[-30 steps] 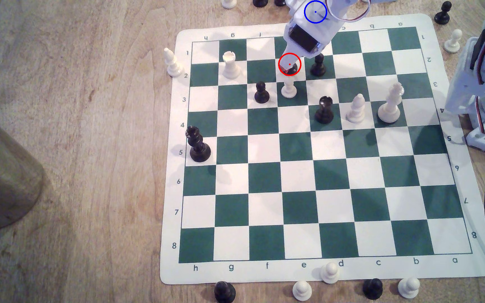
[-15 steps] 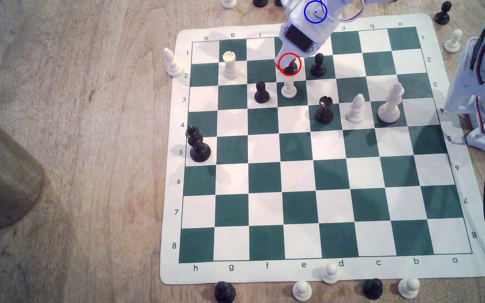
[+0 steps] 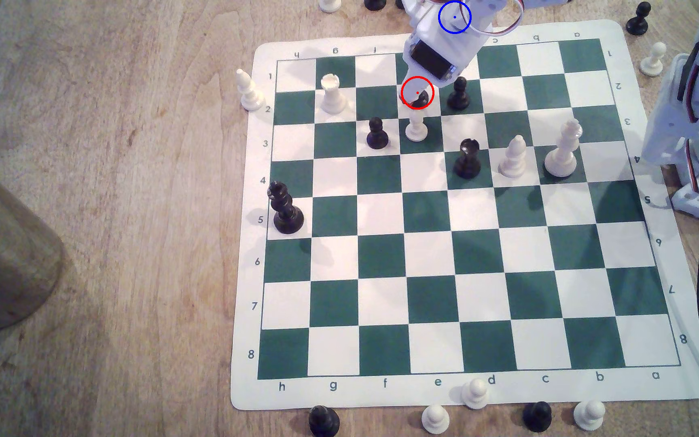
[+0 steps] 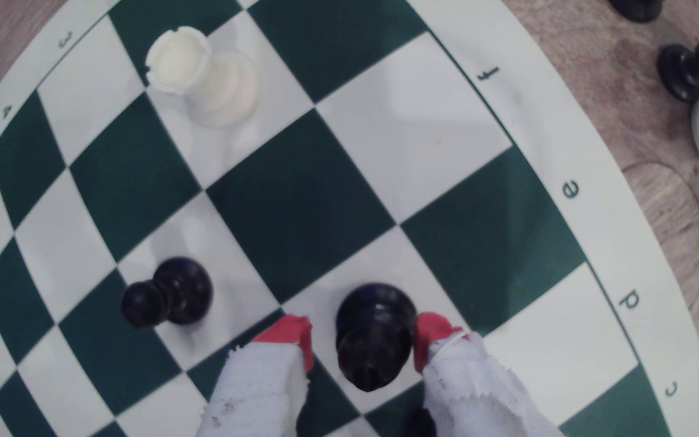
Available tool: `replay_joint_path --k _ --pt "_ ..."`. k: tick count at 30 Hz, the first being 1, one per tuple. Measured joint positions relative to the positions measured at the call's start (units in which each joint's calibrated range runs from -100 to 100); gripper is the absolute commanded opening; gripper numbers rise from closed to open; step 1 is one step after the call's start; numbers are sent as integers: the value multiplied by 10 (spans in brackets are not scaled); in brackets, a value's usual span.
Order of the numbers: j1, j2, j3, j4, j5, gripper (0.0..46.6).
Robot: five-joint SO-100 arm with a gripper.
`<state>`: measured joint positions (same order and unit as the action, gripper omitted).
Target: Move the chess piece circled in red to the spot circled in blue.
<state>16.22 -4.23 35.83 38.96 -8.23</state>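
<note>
The white gripper with red-tipped, cloth-wrapped fingers (image 4: 362, 336) is seen part open around the black bishop-like piece with a tapered top and wide round base (image 4: 375, 336). One red fingertip (image 4: 429, 336) lies against the piece's side; the other red fingertip (image 4: 293, 336) stands a small gap away, so the piece is bracketed but not clamped. In the exterior view the gripper (image 3: 413, 94) is lowered over this piece (image 3: 421, 99), which stands inside the red ring on a white square of the green-and-white roll-up chess mat (image 3: 675, 390).

Relative to the bishop-like piece in the exterior view, a black round-headed pawn (image 3: 459, 94) stands just beside it toward the view's right, a cream pawn (image 3: 416, 128) one square nearer the camera, and a second black pawn (image 3: 377, 133) diagonally toward the view's left. A cream rook (image 3: 331, 94) stands two squares toward the view's left. The thin blue ring with a centre dot (image 3: 454, 17) is drawn beyond the piece, past the mat's far edge, over the arm's white body.
</note>
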Motion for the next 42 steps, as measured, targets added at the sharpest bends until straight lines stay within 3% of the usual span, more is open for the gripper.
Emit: replay_joint_path --k 4,9,18,29,42 --pt "0 5 0 0 0 88" --pt "0 5 0 0 0 6" --pt "0 -10 1 0 0 3" --pt "10 -242 12 122 0 3" --pt "108 -236 41 114 24 3"
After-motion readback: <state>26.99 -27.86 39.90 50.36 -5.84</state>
